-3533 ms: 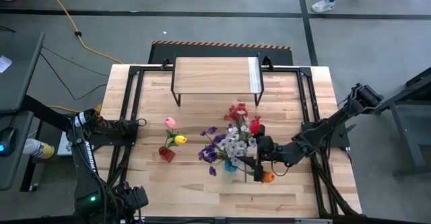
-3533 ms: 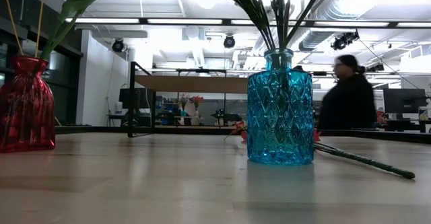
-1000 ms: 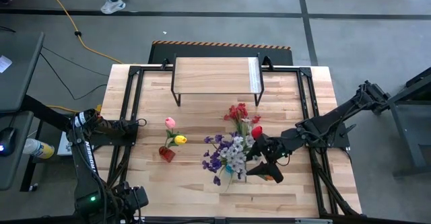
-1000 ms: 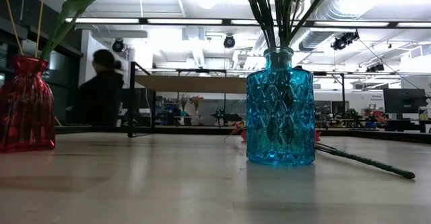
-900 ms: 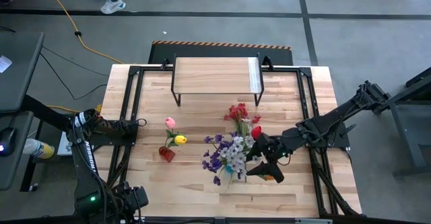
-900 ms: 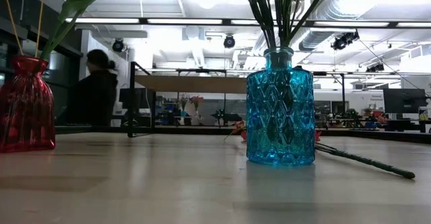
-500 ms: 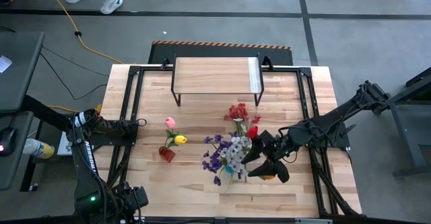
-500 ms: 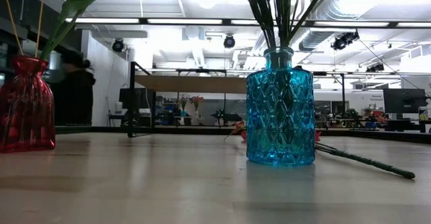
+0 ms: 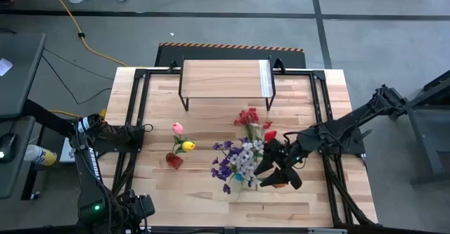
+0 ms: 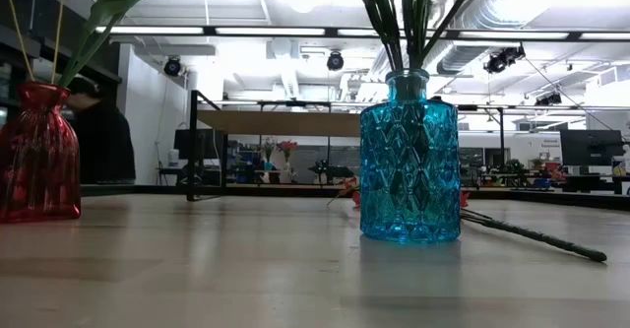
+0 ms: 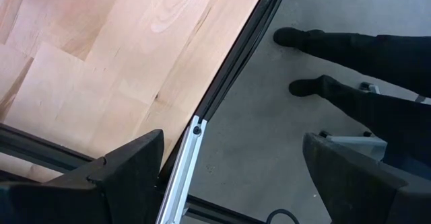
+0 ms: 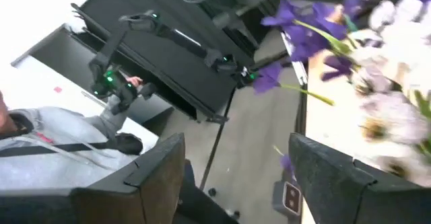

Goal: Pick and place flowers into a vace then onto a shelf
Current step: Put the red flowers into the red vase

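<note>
A: At the middle of the slatted wooden tabletop (image 9: 211,199), you see the faceted blue glass vase (image 10: 409,157), filled with purple and whitish-lavender sprays (image 9: 235,160). The dark two-finger right gripper (image 9: 271,171) hangs just beside that bouquet, on its right.

B: And what do you find between the fingers?

A: In the right wrist view, the fingers (image 12: 158,170) stand well apart with nothing between them; the sprays lie beyond the tips. An orange tulip head (image 9: 279,185) shows under the wrist in the high view. Whether anything touches it you cannot tell.

B: Which flowers remain out of a vase?

A: The red cluster flower (image 9: 247,117) lies flat on the boards, between the vase and the low light-wooden shelf on thin black legs (image 9: 223,78). Its green stem (image 10: 536,235) runs along the table past the vase toward the right arm.

B: So which arm serves?

A: The right, judged nearer. The dark left gripper (image 11: 229,177) waits at the table's left edge, spread wide and empty, beside the red glass vase (image 10: 37,151) with pink and yellow tulips (image 9: 181,138).
</note>
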`<state>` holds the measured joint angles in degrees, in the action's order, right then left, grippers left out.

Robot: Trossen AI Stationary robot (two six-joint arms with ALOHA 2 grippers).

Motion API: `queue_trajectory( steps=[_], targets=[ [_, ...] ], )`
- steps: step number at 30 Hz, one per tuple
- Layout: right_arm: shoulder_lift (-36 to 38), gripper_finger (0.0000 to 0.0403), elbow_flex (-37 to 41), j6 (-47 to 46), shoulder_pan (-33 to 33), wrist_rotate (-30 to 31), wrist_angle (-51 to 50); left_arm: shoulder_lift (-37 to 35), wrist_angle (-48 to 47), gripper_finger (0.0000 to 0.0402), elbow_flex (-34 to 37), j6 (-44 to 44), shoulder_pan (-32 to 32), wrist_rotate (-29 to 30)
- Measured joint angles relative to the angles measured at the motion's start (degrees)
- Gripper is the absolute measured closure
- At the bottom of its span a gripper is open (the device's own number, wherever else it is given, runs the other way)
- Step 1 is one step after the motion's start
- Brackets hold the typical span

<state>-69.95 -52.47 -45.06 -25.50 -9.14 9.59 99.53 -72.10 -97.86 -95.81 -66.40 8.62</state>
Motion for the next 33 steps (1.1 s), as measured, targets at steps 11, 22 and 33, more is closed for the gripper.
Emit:
queue_trajectory(
  steps=[11, 22, 33],
  targets=[
    [0.0, 0.0149, 0.0, -1.6, 4.5, -8.4, -1.4, 0.0, 0.0, 0.0016, 0.0, 0.0, 0.0, 0.1],
    [0.0, 0.0149, 0.0, -2.4, 4.5, -11.0, 2.0, 0.0, 0.0, 0.0016, 0.0, 1.1, 0.0, 1.4],
    [0.0, 0.0149, 0.0, -2.5, 4.5, -13.2, 13.3, 0.0, 0.0, 0.0016, 0.0, 1.1, 0.0, 1.6]
  ],
)
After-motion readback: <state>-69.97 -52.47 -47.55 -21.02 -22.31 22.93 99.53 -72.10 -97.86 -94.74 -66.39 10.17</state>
